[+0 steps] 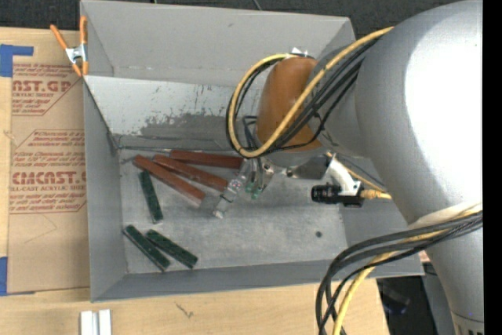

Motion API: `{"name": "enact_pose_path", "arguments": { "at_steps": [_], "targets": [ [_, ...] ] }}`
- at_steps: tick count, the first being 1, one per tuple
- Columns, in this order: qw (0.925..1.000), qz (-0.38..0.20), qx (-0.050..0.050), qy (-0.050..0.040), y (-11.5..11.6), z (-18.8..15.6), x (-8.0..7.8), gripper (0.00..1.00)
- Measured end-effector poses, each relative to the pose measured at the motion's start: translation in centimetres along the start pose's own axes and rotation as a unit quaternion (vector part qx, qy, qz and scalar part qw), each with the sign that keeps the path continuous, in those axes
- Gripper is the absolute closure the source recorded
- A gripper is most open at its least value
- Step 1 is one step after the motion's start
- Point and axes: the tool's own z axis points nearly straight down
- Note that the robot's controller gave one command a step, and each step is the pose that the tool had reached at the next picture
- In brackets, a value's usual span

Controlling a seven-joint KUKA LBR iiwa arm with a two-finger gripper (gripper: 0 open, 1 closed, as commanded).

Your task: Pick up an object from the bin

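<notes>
Start at the left of the bin (100, 184). One dark green stick (150, 196) lies alone on the floor. Nearer, by the near-left corner, two more dark green sticks (159, 247) lie side by side. All three are well apart from the gripper, so you can leave them out of your reckoning.

Further right, three brown sticks (184, 171) lie fanned together at the foot of the far wall, touching along their lengths. Their right ends run in beneath the gripper. Just on the near side of those ends sits a small pale piece (224, 203), possibly clear plastic, though it is too small to name with confidence.

The gripper (254, 183) hangs low over the floor at the brown sticks' right ends, just right of the pale piece. You cannot tell whether it is apart or together, because the orange cover (286, 102) and the cables (237, 115) crowd over it. Do not count anything as held.

Your risks, as I judge them:
- **Taking the wrong sticks:** because they touch, a close here could take two, or lever a neighbour aside.
- **Losing the stick:** one caught by its very end may tilt and slip out on the lift.
- **Moving the pale piece:** it could be knocked away.
</notes>
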Motion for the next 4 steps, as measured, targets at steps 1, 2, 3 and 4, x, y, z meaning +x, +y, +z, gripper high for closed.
{"name": "enact_pose_path", "arguments": {
  "at_steps": [1,2,3,4],
  "targets": [
    [0.9970,0.078,-0.003,-0.0022,9.22,1.34,3.05,1.00],
    [0.9970,0.078,-0.003,-0.0024,9.22,1.34,3.04,1.00],
    [0.9970,0.078,-0.002,-0.0026,9.22,1.34,3.03,1.00],
    [0.9970,0.078,-0.002,-0.0027,9.22,1.33,3.02,1.00]
  ]
}}
